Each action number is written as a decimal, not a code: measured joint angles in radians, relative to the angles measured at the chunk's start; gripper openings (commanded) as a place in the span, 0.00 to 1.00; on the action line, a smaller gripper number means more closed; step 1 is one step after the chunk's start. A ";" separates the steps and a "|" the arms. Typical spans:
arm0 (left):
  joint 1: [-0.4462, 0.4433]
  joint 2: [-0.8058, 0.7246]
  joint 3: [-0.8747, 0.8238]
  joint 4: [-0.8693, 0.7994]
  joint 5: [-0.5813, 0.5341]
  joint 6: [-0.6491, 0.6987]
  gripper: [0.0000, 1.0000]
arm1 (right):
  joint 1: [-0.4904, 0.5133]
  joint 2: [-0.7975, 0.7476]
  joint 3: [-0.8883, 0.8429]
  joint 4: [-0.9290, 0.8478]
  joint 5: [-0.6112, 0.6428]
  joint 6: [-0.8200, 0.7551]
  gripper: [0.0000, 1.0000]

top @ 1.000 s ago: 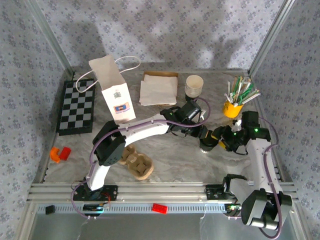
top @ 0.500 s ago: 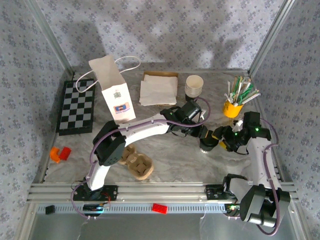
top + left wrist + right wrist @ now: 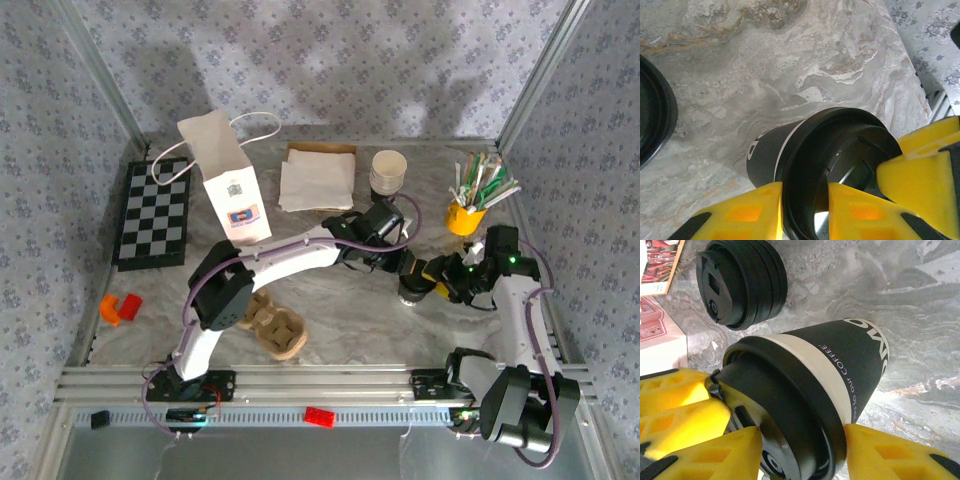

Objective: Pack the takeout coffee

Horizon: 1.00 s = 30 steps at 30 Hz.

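The left arm [image 3: 290, 258] lay stretched low and long from its base across the marble table [image 3: 340, 325], wrist bent down at right of centre. The right arm [image 3: 522, 320] stood up from its base and was folded leftward at the wrist, so the two grippers faced each other.

Between them the takeout coffee [image 3: 412, 291] stood on the table, in front of the stacked lidless cups [image 3: 388, 170] and well apart from the paper bag [image 3: 228, 190].

The left gripper [image 3: 802, 202] was drawn narrow and pinched the rim of the black lid, with one finger outside it and one on its top. The right gripper [image 3: 800, 440] had one finger close against the outside of the lid and one against its top. I could not tell whether they pressed it.

From above, most of the cup showed between the grippers. In the left wrist view its base was in sight. The lettering on its dark wall was partly readable.

A stack of loose black lids [image 3: 742, 282] lay just beyond the cup.
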 measured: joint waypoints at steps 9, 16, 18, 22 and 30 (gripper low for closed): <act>-0.009 0.000 0.006 -0.013 -0.031 0.001 0.29 | 0.006 -0.008 0.014 -0.019 0.050 -0.014 0.56; -0.009 0.001 0.008 -0.014 -0.030 0.004 0.29 | 0.023 -0.026 0.134 -0.096 0.140 -0.033 0.48; -0.009 0.001 0.008 -0.014 -0.030 0.004 0.29 | 0.045 0.000 0.156 -0.105 0.160 -0.042 0.47; -0.009 0.001 0.008 -0.013 -0.030 0.004 0.29 | 0.126 0.071 0.186 -0.117 0.207 -0.060 0.41; -0.010 0.001 0.008 -0.014 -0.030 0.004 0.29 | 0.175 0.117 0.199 -0.130 0.297 -0.068 0.30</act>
